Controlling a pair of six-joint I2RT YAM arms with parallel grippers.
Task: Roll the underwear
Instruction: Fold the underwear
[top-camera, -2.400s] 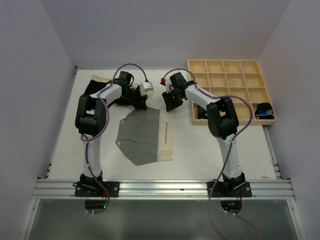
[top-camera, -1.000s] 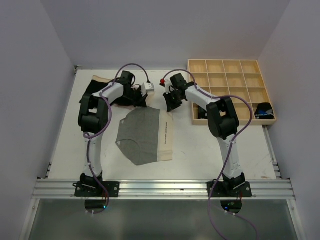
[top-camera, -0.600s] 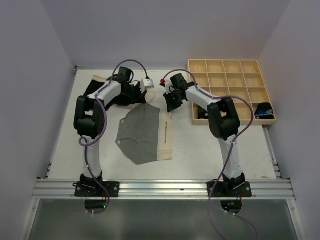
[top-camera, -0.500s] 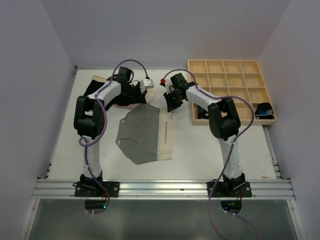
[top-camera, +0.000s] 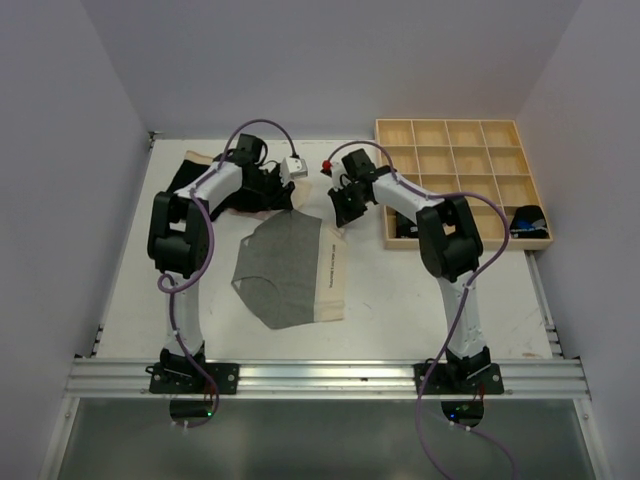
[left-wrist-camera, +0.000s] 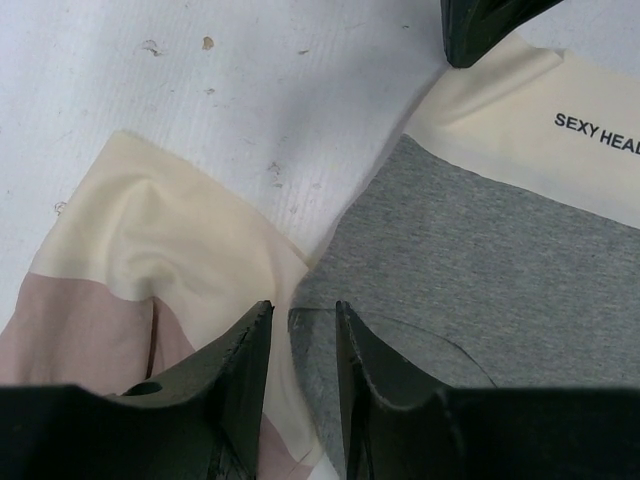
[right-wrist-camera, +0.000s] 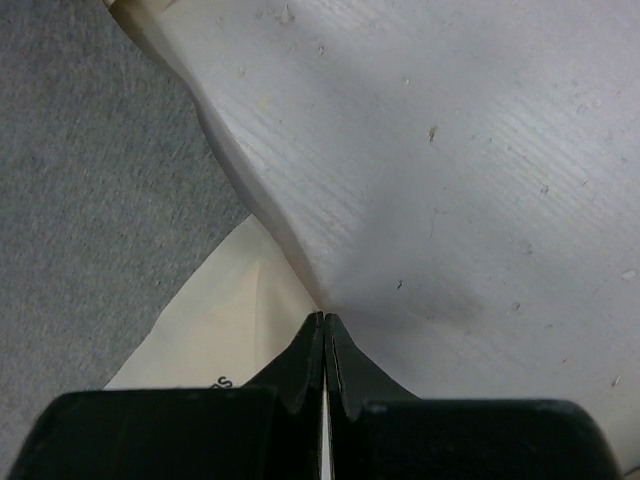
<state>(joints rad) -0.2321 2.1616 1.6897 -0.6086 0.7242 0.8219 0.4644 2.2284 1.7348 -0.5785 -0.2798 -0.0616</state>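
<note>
Grey underwear (top-camera: 285, 265) with a cream waistband (left-wrist-camera: 520, 90) lies spread flat on the table between the arms. My left gripper (left-wrist-camera: 303, 312) stands open at its far left corner, and the grey edge (left-wrist-camera: 480, 270) lies loose between the fingers. My right gripper (right-wrist-camera: 325, 317) is shut on the waistband's far right corner (right-wrist-camera: 220, 320), which rises taut to the fingertips. The two grippers (top-camera: 290, 203) (top-camera: 342, 215) sit at the garment's far edge. A pale beige-pink garment (left-wrist-camera: 170, 250) lies under and beside the left fingers. Black underwear with a beige inner side (top-camera: 200, 175) is at the far left.
A light wooden tray (top-camera: 460, 180) of square compartments stands at the back right, with a dark item in its near left compartment (top-camera: 403, 228). Another dark object (top-camera: 527, 222) lies at the tray's right edge. A white block (top-camera: 293, 166) sits on the left wrist.
My left gripper's jaws have partly closed over the grey underwear's corner. The left wrist shifted slightly away from the near edge. The right gripper has closed and moved slightly.
</note>
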